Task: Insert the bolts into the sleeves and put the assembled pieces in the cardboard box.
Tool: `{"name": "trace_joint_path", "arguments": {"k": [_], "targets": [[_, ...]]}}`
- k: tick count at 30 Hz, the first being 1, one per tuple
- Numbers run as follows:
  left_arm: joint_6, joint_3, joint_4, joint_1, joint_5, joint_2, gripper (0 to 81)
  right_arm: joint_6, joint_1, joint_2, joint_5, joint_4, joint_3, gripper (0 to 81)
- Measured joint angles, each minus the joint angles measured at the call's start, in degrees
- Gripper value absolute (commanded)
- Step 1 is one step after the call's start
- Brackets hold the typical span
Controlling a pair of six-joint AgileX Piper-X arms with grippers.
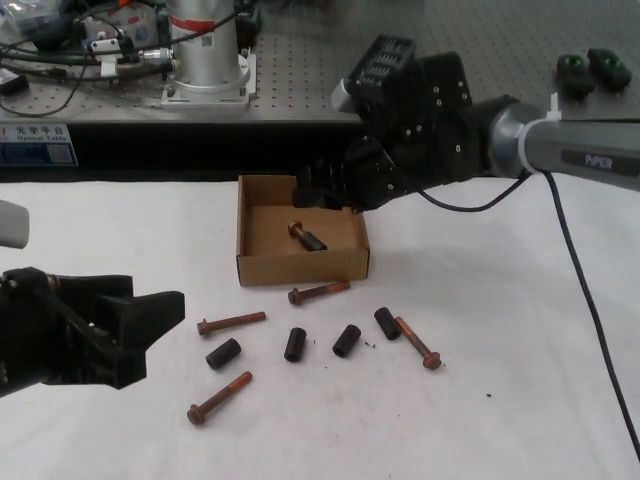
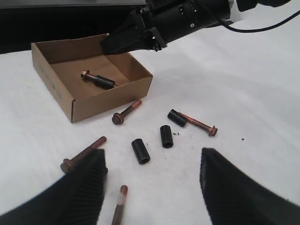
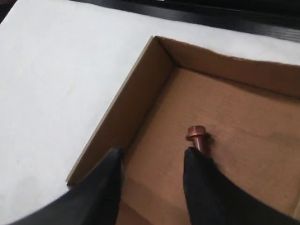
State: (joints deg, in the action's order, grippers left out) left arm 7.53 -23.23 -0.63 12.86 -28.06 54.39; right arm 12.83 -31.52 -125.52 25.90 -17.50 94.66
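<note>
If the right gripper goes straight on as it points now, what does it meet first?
Most likely the cardboard box floor, close beside the bolt head lying there; depth is unclear.

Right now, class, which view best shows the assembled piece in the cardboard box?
The left wrist view: the assembled piece lies whole in the cardboard box, head and sleeve clear. The high view shows it farther off. In the right wrist view a finger of the right gripper hides all but its head.

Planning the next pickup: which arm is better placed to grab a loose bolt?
Left. The left hand, open, hangs near a loose bolt and sleeve; the right hand sits over the cardboard box.
</note>
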Motion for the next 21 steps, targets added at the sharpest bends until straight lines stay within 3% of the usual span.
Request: {"name": "trace_joint_path", "arguments": {"k": [12,18,21], "targets": [[10.94,-0.30,-0.14,1.28,0.00,4.24,43.1,-15.46,0.13,12.71,-0.73,-4.94,-11.84,31.3],[9.24,-4.41,-0.14,2.03,0.63,10.61,43.1,-30.55,-4.91,11.77,-2.18,-11.95,-18.04,31.3],[8.54,-5.86,-0.32,2.03,4.11,11.75,43.1,-36.38,-7.60,11.74,-3.68,-13.67,-18.02,31.3]]}}
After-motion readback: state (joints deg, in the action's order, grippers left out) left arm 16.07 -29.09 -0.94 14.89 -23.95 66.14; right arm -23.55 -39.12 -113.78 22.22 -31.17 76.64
